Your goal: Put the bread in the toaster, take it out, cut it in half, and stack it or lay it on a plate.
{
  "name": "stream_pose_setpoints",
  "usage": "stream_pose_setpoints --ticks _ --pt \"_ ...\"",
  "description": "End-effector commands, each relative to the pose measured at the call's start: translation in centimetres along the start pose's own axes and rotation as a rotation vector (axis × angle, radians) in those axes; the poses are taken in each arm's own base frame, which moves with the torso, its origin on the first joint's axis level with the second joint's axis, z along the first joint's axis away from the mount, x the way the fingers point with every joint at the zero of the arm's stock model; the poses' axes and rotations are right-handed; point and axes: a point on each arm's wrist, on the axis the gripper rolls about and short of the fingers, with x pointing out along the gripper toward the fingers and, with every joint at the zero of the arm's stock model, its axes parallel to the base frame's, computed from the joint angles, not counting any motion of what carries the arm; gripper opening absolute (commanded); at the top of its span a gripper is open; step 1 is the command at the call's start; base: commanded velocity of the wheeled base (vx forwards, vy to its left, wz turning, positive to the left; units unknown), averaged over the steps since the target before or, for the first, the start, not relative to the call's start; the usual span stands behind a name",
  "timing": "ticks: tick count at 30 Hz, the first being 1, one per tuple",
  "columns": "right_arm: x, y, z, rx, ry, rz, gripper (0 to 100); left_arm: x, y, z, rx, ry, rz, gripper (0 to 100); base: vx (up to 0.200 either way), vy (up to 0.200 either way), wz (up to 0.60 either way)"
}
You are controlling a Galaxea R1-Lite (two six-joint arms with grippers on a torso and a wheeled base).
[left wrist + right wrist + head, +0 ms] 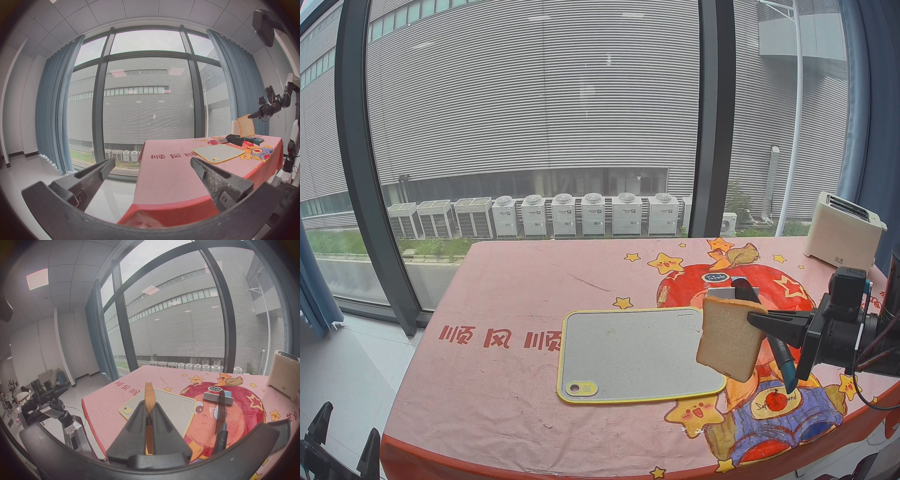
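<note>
The right gripper point(758, 320) clamped the bread point(730, 339) above the surface point(512, 281) (near the cutting board point(631, 353)); the left gripper point(152, 165) gaped, empty.

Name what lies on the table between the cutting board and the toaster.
A dark knife and a small grey block at its far end lie on the cloth there, clearest in the right wrist view.

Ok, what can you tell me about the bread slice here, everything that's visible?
The bread is one squarish slice with a pale face and a tan crust, whole and uncut. It hangs upright in the air, slightly tilted, pinched at one edge by the right gripper, which is shut on it. It is above the right edge of the cutting board and clear of it. Only the gripper touches it.
</note>
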Motion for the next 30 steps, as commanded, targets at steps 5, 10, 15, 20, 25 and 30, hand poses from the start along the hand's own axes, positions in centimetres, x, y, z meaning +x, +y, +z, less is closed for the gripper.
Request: stream_pose_setpoints --ticks 5,10,15,20,25,30 --pt "0.12 0.01 -0.06 0.002 0.005 0.001 0 0.00 0.00 -0.48 0.000 0.000 0.000 100 0.000 0.000 0.00" --pt "0.14 0.18 -0.09 0.002 0.007 0.010 0 0.00 0.00 -0.48 0.000 0.000 0.000 100 0.000 0.000 0.00" --pt "0.22 0.22 -0.09 0.004 0.009 0.013 0 0.00 0.00 -0.48 0.000 0.000 0.000 100 0.000 0.000 0.00" --pt "0.38 0.36 -0.24 0.004 0.018 0.020 0 0.00 0.00 -0.48 0.000 0.000 0.000 100 0.000 0.000 0.00" --pt "0.40 0.46 -0.17 0.027 0.016 0.025 0 0.00 0.00 -0.48 0.000 0.000 0.000 100 0.000 0.000 0.00" --pt "0.39 0.45 -0.21 0.035 0.018 0.024 0 0.00 0.00 -0.48 0.000 0.000 0.000 100 0.000 0.000 0.00"
